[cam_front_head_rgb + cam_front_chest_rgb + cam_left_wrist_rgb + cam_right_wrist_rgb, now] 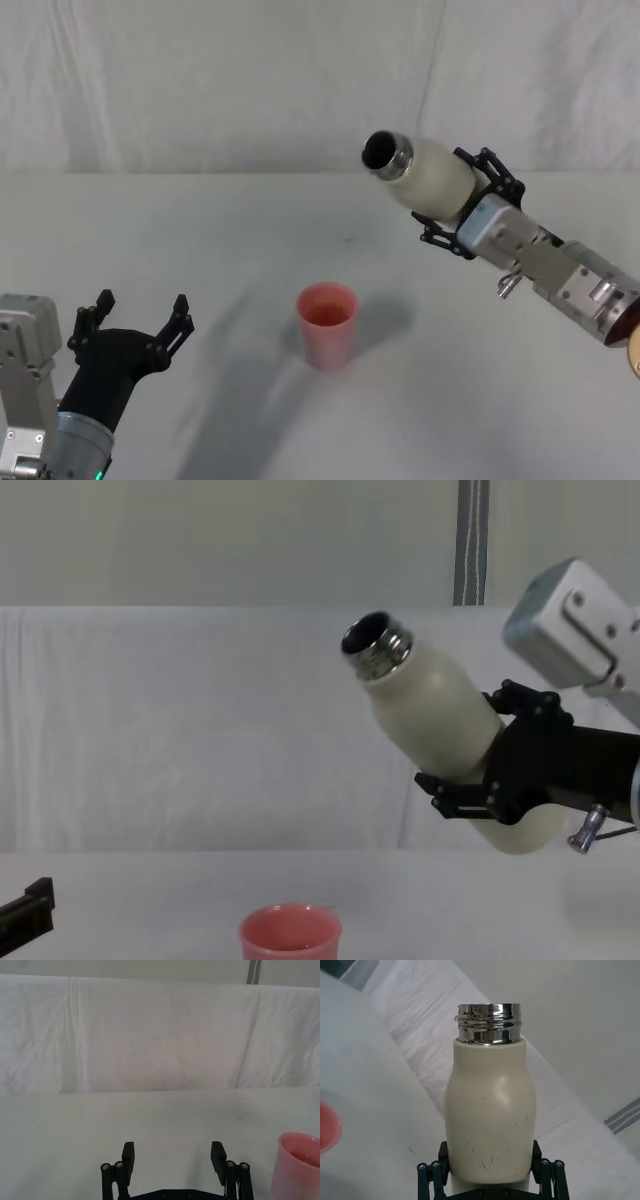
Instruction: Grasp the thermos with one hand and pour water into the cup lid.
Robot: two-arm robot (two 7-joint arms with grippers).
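Observation:
My right gripper [460, 212] is shut on the cream-white thermos [432, 176] and holds it in the air, tilted with its open steel neck [386, 154] pointing up and to the left. The thermos [440, 715] hangs above and to the right of the pink cup lid [290, 933]. The right wrist view has the thermos [489, 1115] between the black fingers [431, 1174]. The cup lid [327, 324] stands upright on the table, mid-front. No water stream is visible. My left gripper [135, 318] rests open at the front left, well left of the cup lid [297, 1165].
The table [200, 250] is covered with a white cloth and backed by a white draped curtain [200, 80]. Bare cloth lies all around the cup lid.

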